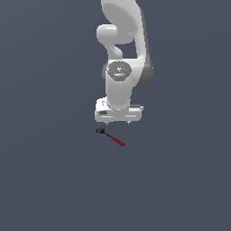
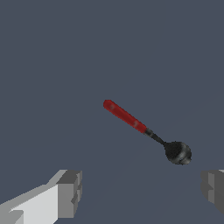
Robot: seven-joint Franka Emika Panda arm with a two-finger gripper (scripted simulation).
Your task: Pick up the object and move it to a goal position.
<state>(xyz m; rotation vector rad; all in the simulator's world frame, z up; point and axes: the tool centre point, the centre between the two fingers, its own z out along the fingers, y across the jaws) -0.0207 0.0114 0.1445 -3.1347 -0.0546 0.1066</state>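
Two jaws are standing wide apart and holding nothing, the gripper [image 1: 117, 122] hanging just above the tool [image 2: 144, 129], which is lying flat on the grey table [image 1: 49, 171], its black head pointing toward the exterior view's left

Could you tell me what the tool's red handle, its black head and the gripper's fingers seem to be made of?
This is a render, so these are guesses. The red handle looks like glossy plastic or rubber, with a soft highlight along it. The black head and its thin neck look like dark metal or hard plastic, showing mottled grey sheen. The gripper fingers look like matte grey plastic or metal, flat-shaded.
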